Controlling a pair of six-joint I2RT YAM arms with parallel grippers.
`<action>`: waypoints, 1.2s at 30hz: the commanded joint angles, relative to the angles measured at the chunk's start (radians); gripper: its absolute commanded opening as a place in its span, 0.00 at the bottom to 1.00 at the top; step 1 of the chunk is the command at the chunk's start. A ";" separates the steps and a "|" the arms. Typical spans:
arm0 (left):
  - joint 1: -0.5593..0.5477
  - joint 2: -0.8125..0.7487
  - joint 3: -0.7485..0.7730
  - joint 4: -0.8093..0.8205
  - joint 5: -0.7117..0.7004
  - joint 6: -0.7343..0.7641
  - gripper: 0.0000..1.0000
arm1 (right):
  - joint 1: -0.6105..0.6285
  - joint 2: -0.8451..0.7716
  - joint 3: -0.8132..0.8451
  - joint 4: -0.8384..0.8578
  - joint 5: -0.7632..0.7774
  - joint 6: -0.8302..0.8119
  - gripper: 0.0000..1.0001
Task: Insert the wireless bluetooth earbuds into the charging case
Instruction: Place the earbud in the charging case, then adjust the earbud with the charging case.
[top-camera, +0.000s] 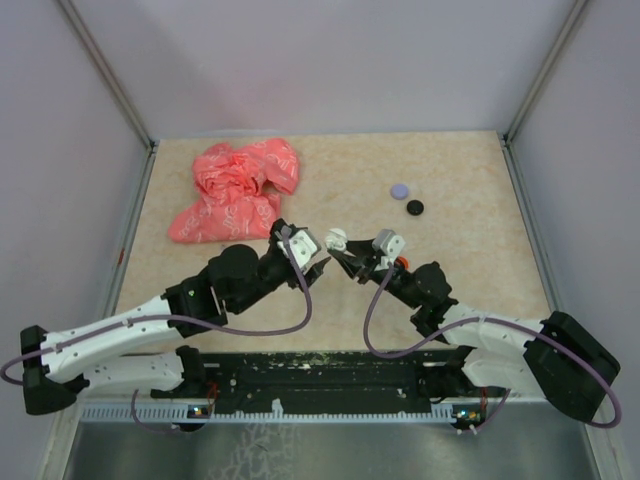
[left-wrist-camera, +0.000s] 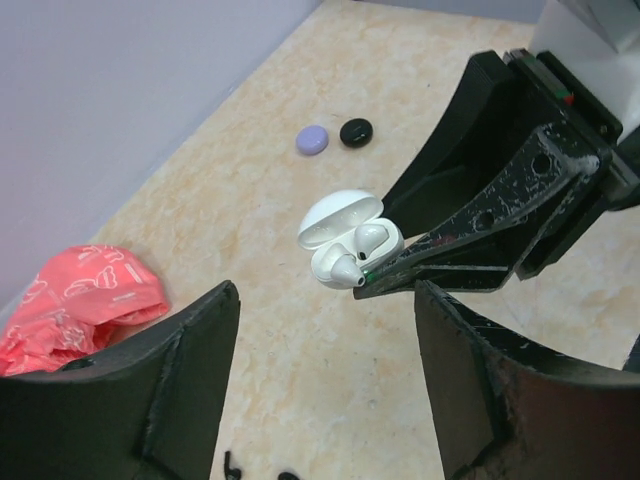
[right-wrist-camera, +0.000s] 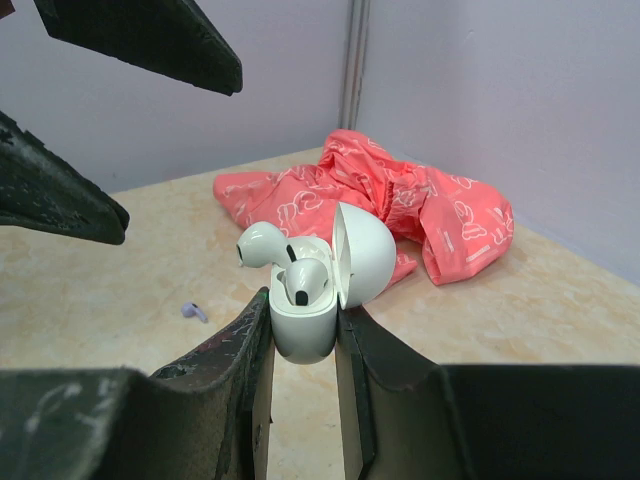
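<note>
My right gripper (right-wrist-camera: 303, 306) is shut on the white charging case (right-wrist-camera: 303, 330), holding it above the table with its lid (right-wrist-camera: 365, 255) open. One white earbud (right-wrist-camera: 306, 280) sits in its well. A second white earbud (right-wrist-camera: 262, 244) leans out over the case's rim, tilted. The case (left-wrist-camera: 340, 222) shows beyond my left gripper (left-wrist-camera: 325, 295), which is open with nothing between its fingers and a little short of the case. In the top view both grippers meet at the case (top-camera: 336, 238) in the middle of the table. A black earbud (right-wrist-camera: 194, 312) lies on the table.
A crumpled red patterned bag (top-camera: 235, 190) lies at the back left. A pale purple disc (top-camera: 401, 189) and a black disc (top-camera: 415, 207) sit at the back right. Small black pieces (left-wrist-camera: 230, 466) lie on the table under my left gripper. Walls enclose three sides.
</note>
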 joint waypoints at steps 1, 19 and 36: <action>-0.006 -0.006 0.009 0.033 -0.081 -0.173 0.77 | 0.002 -0.016 -0.005 0.076 0.012 0.005 0.00; 0.047 0.073 0.031 0.033 -0.170 -0.307 0.80 | 0.002 -0.029 -0.005 0.076 0.004 0.014 0.00; 0.198 0.063 0.019 0.010 0.028 -0.390 0.76 | 0.003 -0.033 -0.007 0.100 -0.006 0.028 0.00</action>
